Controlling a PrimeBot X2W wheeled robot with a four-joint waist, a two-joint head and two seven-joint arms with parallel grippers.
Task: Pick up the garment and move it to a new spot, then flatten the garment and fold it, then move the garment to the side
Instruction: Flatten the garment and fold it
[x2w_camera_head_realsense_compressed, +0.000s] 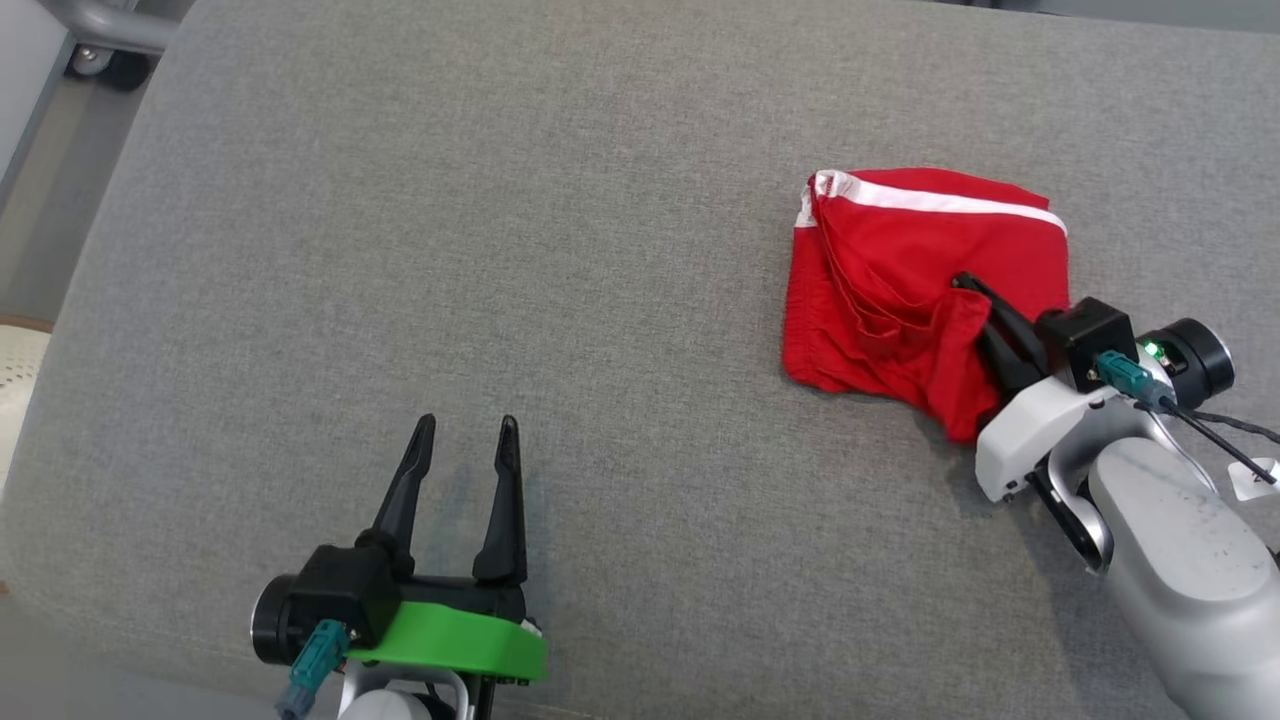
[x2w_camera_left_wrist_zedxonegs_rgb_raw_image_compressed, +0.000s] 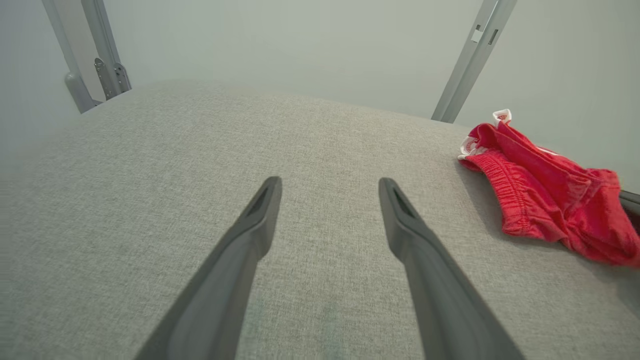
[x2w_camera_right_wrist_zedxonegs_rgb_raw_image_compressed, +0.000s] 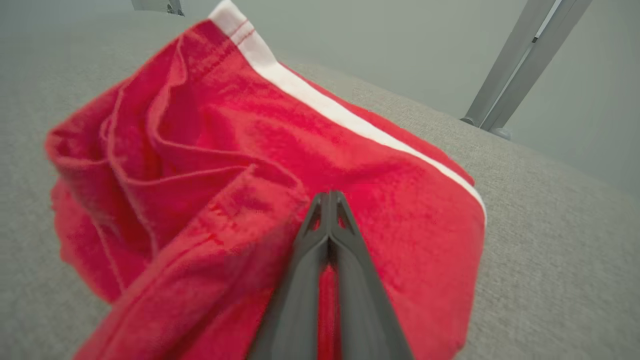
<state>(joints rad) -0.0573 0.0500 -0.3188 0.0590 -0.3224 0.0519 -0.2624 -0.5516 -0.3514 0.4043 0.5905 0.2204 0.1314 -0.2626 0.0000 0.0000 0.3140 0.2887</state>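
One red garment (x2w_camera_head_realsense_compressed: 900, 270), right fingers (x2w_camera_right_wrist_zedxonegs_rgb_raw_image_compressed: 305, 280) pinching it, left fingers (x2w_camera_left_wrist_zedxonegs_rgb_raw_image_compressed: 235, 260) apart

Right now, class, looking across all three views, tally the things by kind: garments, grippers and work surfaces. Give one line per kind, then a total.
Garments: 1, the red garment
Grippers: 2, the left gripper, open, and the right gripper, shut on the cloth
Work surfaces: 1, the grey surface
Total: 4
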